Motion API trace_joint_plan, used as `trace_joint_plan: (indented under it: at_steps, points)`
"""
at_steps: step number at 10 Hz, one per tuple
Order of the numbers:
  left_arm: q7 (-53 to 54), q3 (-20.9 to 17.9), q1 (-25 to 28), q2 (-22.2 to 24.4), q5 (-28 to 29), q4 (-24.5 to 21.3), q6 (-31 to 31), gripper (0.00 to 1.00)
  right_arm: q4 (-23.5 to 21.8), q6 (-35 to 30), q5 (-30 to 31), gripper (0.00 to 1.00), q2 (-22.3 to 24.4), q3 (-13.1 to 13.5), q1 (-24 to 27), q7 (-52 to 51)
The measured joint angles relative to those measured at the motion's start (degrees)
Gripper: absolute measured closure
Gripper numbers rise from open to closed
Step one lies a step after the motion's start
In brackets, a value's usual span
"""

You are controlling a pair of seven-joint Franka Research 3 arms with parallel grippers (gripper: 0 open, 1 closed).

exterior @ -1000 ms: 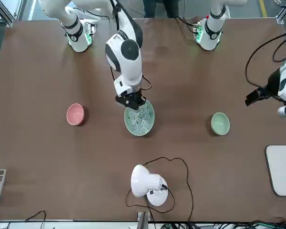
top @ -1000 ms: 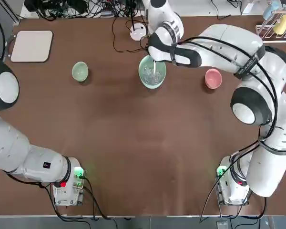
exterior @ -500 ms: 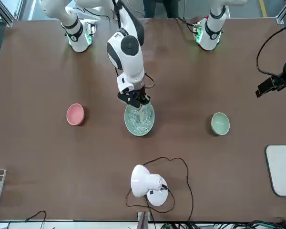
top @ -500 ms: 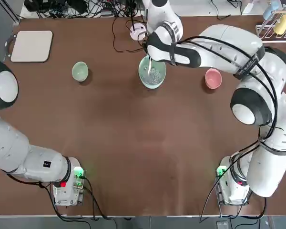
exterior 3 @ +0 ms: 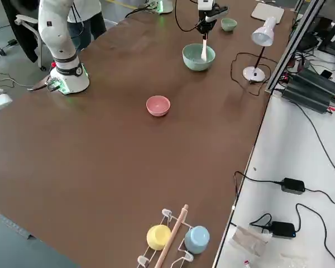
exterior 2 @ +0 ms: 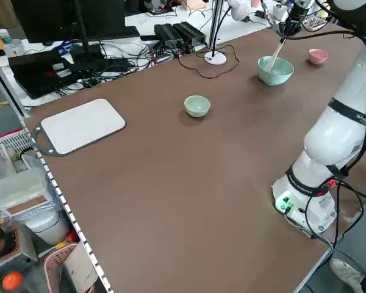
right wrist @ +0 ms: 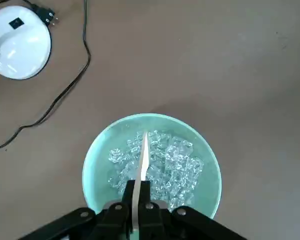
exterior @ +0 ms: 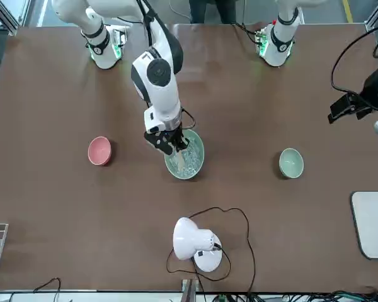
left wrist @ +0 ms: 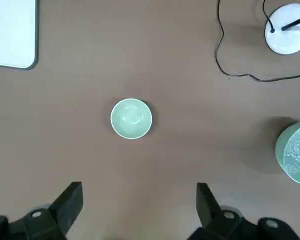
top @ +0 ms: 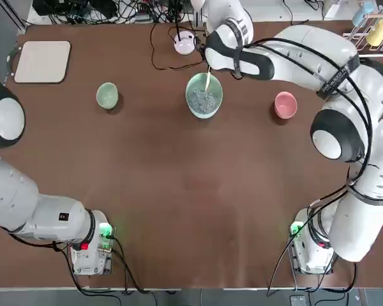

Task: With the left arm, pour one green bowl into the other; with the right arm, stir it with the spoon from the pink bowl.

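We work over the brown desk (top: 179, 191), with the right arm (top: 306, 51) stretched across its far side and the left arm (top: 6, 191) drawn back at its own edge, high above the surface. Our right hand (right wrist: 135, 212) hangs directly over the mint bowl (top: 204, 95), fingers clamped tight on the flat handle of the wooden spoon (right wrist: 141, 167). The spoon slants down with its tip among the clear glinting bits that fill the bowl's floor. Our left hand (left wrist: 135, 210) hovers well above the small green bowl (left wrist: 131, 118) with fingers spread wide and nothing between them.

That small green bowl stands upright and looks empty, well apart from the mint bowl on the robot's left. We judge from this that the pouring is done. The pink bowl (top: 285, 104) sits on the other side, toward the right arm's base, with no spoon in it, so the pick-up is done too.

What remains, as far as we can see, is the stirring itself, now under way, and perhaps putting the spoon back afterwards. A white lamp (exterior: 192, 242) with its cable stands near the mint bowl on the far side, and a pale board (top: 43, 62) lies at the far left corner.
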State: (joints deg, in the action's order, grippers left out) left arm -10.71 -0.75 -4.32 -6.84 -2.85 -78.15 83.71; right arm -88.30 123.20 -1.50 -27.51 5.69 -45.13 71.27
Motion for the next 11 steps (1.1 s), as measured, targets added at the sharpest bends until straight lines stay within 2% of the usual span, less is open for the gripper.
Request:
trace_joint_plan:
  at_steps: [4,6,9,11]
  points:
    - [0.5,-0.1,0.4,-0.5,2.5,0.1,0.1,0.00,0.2,-6.3,0.4,0.95,-0.1,-0.5,-0.5,-0.9]
    - [0.5,0.7,-0.3,-0.5,3.5,0.2,0.5,0.00,0.7,-6.5,0.3,0.95,0.0,-0.6,-0.6,-0.9]
    - [0.2,1.2,-1.3,-0.5,5.5,0.3,0.7,0.00,4.8,-6.7,-2.4,0.95,1.5,-0.4,-0.3,-0.8]
    - [0.3,1.1,-0.9,-0.5,5.5,0.3,1.5,0.00,5.5,-8.4,-3.6,0.95,4.1,-0.3,0.7,-1.0]
